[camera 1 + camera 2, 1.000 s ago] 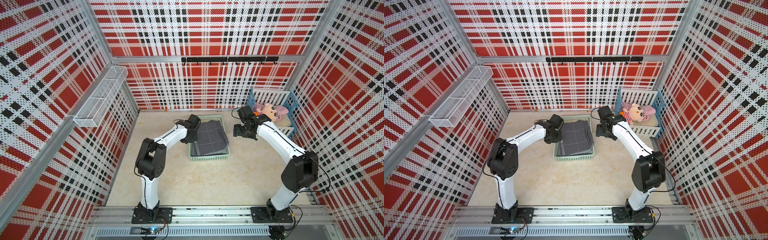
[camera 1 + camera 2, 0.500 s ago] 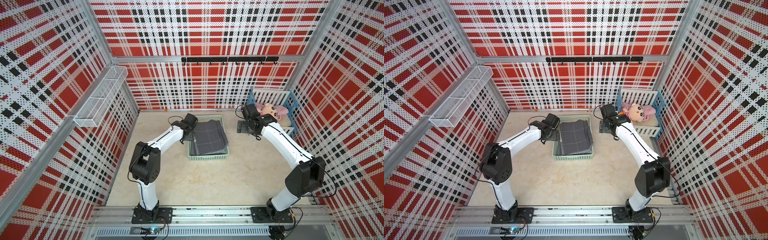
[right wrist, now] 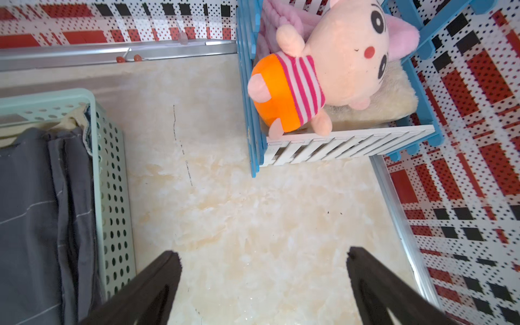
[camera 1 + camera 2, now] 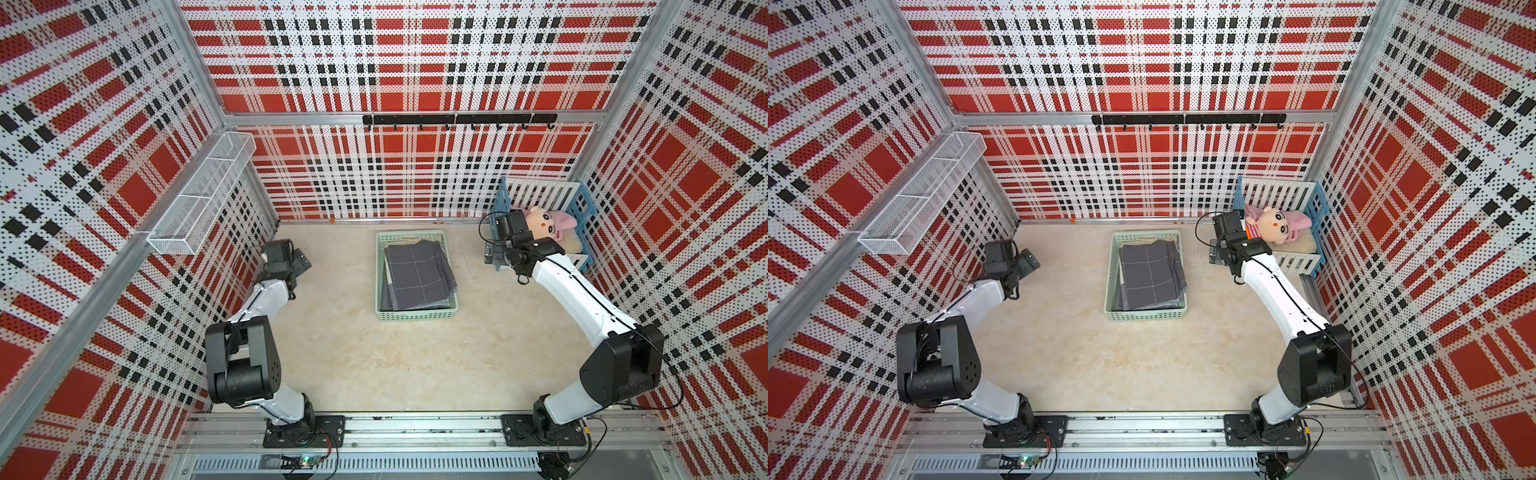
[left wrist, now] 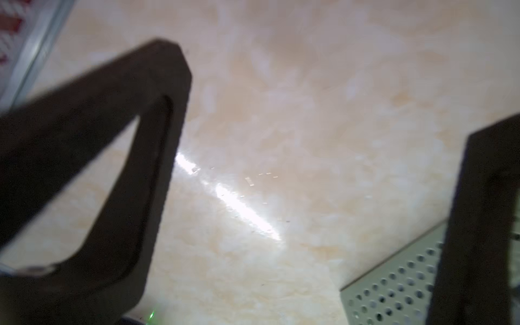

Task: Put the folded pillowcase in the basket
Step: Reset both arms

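The folded pillowcase, dark grey with thin white lines, lies flat inside the mint-green basket in both top views, and nothing touches it. My left gripper hangs open over bare floor well to the left of the basket. In the left wrist view, the left gripper has only floor between its fingers, with a basket corner at the edge. My right gripper is open to the right of the basket. The right wrist view shows it spread over floor, beside the basket wall and the pillowcase.
A blue-and-white toy crib holding a pink plush stands at the back right, close behind the right gripper. A white wire-mesh shelf hangs on the left wall. A black hook rail runs along the back wall.
The left gripper has opened, let go of the pillowcase and drawn back to the left. The right gripper has opened fully and moved away to the right. The pillowcase stays in the basket.
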`<control>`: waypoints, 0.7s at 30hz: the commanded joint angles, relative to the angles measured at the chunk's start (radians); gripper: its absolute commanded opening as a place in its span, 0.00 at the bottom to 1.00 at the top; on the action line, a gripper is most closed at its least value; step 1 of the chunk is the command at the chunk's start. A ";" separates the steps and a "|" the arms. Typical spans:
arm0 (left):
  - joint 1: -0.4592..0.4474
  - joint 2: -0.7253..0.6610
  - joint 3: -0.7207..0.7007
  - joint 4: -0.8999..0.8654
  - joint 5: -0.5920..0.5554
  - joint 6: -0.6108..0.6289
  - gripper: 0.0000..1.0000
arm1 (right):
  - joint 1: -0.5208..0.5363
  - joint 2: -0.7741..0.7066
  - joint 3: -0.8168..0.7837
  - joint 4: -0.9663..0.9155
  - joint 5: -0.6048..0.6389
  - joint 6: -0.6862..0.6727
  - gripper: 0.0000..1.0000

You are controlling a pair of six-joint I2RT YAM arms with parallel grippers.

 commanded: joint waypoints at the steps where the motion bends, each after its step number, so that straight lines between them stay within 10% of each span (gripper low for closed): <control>1: -0.066 -0.094 -0.125 0.311 0.048 0.100 0.99 | -0.038 -0.052 -0.030 0.099 -0.084 0.030 1.00; 13: -0.090 -0.072 -0.456 0.891 0.079 0.251 0.99 | -0.082 -0.039 -0.064 0.142 -0.045 0.030 1.00; 21: -0.143 -0.003 -0.432 0.953 0.102 0.303 0.99 | -0.129 -0.104 -0.163 0.199 0.005 0.103 1.00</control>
